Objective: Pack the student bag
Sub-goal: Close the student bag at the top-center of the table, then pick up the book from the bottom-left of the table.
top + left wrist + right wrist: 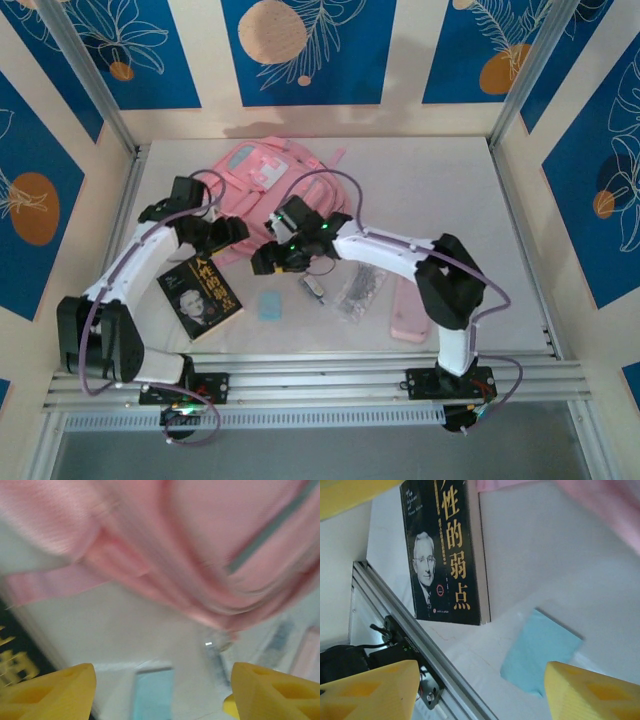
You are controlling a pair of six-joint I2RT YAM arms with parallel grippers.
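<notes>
As its yellow fingers (50, 692) are spread wide with nothing held between them, the left gripper (162, 692) is shown released. Through the gap a pale blue card (152, 695) is seen lying on the table (125, 630), and the blurred pink fabric of the student bag (200, 540) is seen just beyond. The right gripper (480, 690) is likewise released, its fingers (590, 690) parted above the same card. A black book (445, 555) is laid beside the card, and a metal rail (410, 635) is seen past the book's lower end. From above, the student bag is found lying flat at the far middle of the table, just beyond both grippers. A pink pencil case (408, 315) and a clear packet (362, 290) are laid near the right arm, apart from the bag.
</notes>
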